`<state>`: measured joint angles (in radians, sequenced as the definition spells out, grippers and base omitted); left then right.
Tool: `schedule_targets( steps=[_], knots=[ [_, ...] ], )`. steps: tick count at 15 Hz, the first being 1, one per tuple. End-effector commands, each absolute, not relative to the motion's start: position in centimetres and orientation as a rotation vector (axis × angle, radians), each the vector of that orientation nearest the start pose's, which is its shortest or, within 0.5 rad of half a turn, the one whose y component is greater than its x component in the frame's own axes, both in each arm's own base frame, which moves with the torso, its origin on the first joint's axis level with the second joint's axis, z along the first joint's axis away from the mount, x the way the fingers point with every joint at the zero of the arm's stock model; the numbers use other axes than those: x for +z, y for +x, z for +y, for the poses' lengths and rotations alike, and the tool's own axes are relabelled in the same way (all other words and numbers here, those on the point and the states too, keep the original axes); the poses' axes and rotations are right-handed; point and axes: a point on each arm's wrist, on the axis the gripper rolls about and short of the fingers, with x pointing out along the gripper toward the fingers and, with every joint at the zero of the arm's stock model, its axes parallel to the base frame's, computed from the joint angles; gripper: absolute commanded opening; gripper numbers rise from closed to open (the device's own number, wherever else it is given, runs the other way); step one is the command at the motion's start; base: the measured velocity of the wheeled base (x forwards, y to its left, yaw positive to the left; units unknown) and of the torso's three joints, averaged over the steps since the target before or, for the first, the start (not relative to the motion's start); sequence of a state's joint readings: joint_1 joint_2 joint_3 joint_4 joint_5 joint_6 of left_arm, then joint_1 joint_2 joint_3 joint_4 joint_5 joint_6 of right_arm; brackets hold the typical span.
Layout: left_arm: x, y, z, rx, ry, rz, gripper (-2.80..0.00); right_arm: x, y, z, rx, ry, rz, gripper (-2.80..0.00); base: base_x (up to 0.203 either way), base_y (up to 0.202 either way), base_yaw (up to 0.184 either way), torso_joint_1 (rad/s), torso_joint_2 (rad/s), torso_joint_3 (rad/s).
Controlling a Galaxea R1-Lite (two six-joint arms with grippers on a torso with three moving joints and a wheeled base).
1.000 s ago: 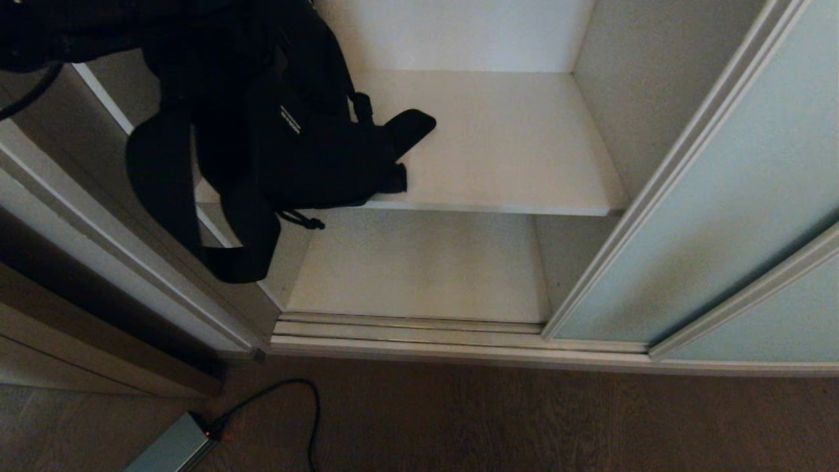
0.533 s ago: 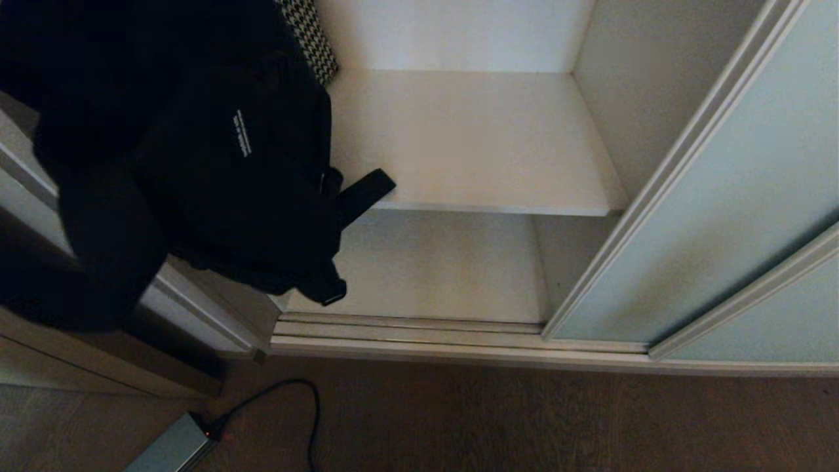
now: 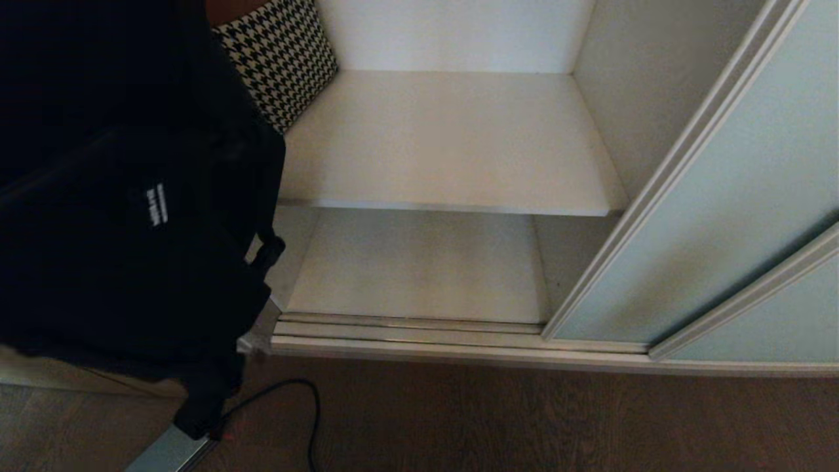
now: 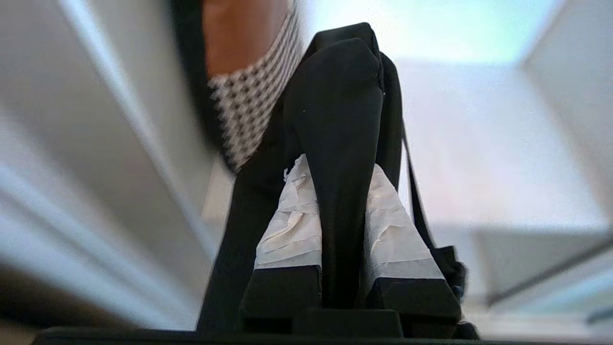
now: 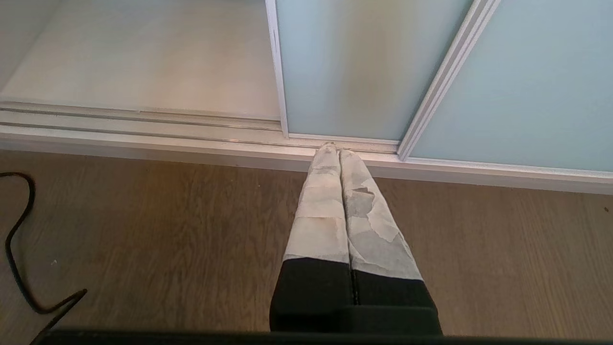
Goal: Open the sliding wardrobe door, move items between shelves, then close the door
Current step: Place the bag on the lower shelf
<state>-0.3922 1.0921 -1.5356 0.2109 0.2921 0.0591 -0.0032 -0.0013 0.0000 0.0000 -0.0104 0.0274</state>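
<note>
Black fabric fills the left of my head view: the bag (image 3: 131, 249) hangs in front of the wardrobe opening, blocking the side frame there and dropping past the floor track (image 3: 406, 326) toward the wood floor (image 3: 524, 419). My left arm is raised and lost behind that fabric, so from the head I cannot see it at all. From the left wrist, my left fingers (image 4: 340, 191), wrapped in pale tape, stand clenched on a wide black strap (image 4: 342, 120) of the bag; the strap runs up between them and folds over beyond their tips. More of the bag shows behind them and to both sides.

A small white label (image 3: 156, 205) shows on the bag's face, too blurred to read. Beside the bag, at the back left of the upper shelf (image 3: 459, 144), sits a black-and-white houndstooth item (image 3: 278, 56), cut off by the frame's top and partly by the bag; it may be a cushion or a second bag, I cannot tell. The lower shelf (image 3: 419, 262) lies under the upper one, its left corner in view just right of the bag. The sliding wardrobe door (image 3: 714, 196) stands pushed to the right of the opening.

My right fingers (image 5: 339, 158) are pressed together with nothing between them, held low over the floor with their tips toward the door's bottom rail. A black cable (image 3: 308, 406) curls on the floor below the bag.
</note>
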Motion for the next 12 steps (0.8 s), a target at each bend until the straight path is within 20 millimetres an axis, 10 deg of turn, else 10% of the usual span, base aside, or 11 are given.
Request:
schedule_targets(
  steps=[1,12],
  knots=[
    [42.7,4.8,-1.0,-0.064,-0.002,-0.222,-2.80,7.5,-2.3,0.0,-0.013,0.028,-0.002,-2.80,0.000,0.000,0.000,0.000,0.00,0.000],
    [39.5,-5.5,-0.1,-0.050,0.025,-0.215,-2.80,7.5,-2.3,0.0,-0.014,0.028,-0.002,-2.80,0.000,0.000,0.000,0.000,0.00,0.000]
  ],
)
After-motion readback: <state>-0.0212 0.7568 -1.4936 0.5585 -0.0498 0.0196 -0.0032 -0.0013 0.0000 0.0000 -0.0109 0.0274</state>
